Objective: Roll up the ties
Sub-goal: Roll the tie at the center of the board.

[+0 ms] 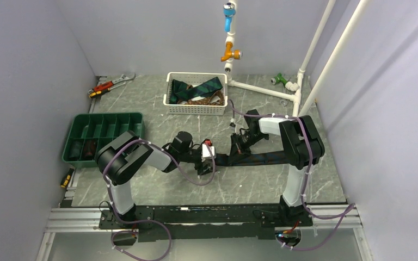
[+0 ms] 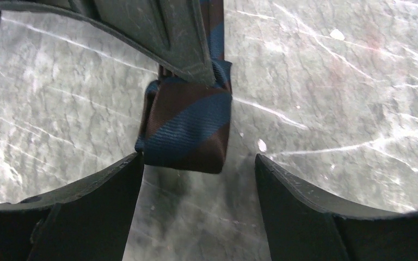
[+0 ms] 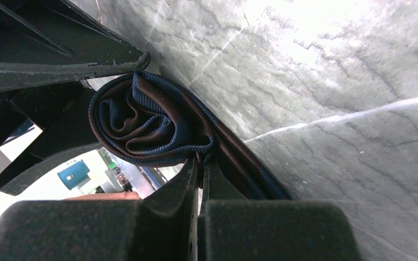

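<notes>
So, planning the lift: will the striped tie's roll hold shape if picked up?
Probably not: the striped tie looks soft, its coils loose, so likely floppy. It may unroll if the right gripper pinching it lets go. The unrolled tail would probably dangle.

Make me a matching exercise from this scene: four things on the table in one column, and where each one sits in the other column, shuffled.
Things
1. white basket
2. green tray
3. wrench
4. striped tie

Places
A. left side
B. centre, partly rolled
C. back left corner
D. back middle

Pairs: 1-D, 2-A, 3-C, 4-B
</notes>
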